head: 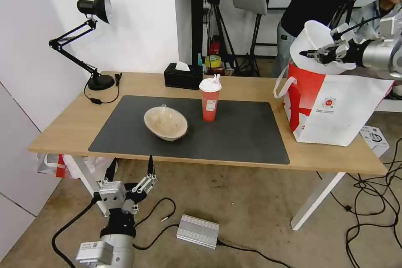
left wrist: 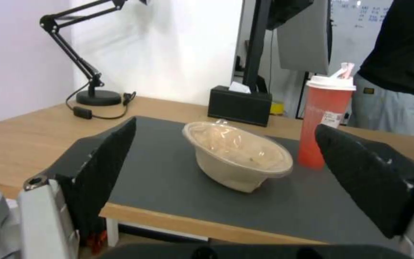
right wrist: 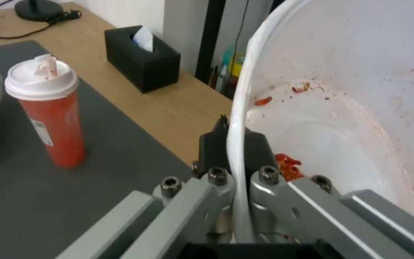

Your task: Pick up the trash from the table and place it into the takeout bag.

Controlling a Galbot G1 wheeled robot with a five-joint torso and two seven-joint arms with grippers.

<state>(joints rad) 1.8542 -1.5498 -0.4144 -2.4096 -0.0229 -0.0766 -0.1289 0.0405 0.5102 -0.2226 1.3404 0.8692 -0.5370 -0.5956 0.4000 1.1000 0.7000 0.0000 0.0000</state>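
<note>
Two bowls: one white bowl point(head: 315, 44), one beige bowl point(head: 166, 123). One red cup point(head: 210, 99), one takeout bag point(head: 335, 109), one tissue box point(head: 183, 76), one desk lamp point(head: 90, 37), one dark mat point(head: 234, 134).

Right gripper point(right wrist: 233, 144) pinches the white bowl's point(right wrist: 350, 108) rim, red scraps inside; red cup point(right wrist: 49, 111) stands on the grey mat point(right wrist: 73, 194) beyond, tissue box point(right wrist: 142, 59) behind.

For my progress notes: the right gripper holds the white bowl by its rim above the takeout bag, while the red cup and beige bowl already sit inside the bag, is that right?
Not quite. The right gripper does hold the white bowl by its rim above the takeout bag, but the head view shows the red cup and beige bowl on the table's grey mat.
</note>
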